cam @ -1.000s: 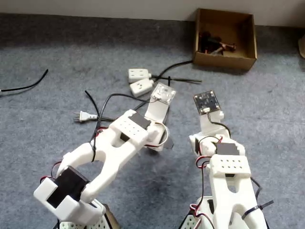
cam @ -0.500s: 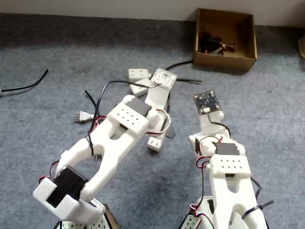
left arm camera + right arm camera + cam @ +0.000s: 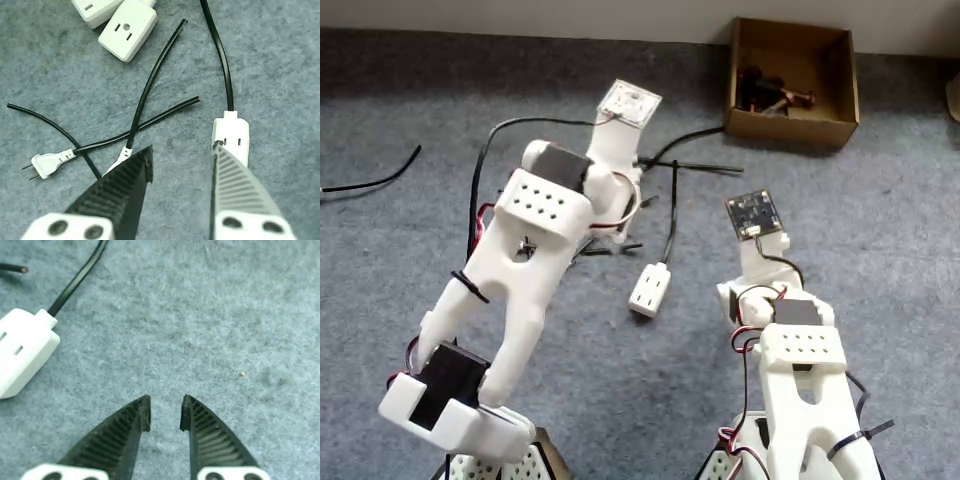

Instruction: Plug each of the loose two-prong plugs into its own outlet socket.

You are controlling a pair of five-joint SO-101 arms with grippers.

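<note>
While left tool gapes, socket adjoins.

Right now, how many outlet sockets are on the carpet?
3. Two lie side by side beyond the left gripper: the whole socket and the cut-off socket. The corded socket lies by that gripper's pale finger. Others may be hidden under the left arm.

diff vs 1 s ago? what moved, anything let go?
The left arm swung away from its base and upward. Its gripper, open, now hangs near a loose plug. The corded socket it had been covering lies free on the carpet, roughly where it was; whether it was gripped before is unclear. The right gripper and cardboard box are unchanged.
</note>
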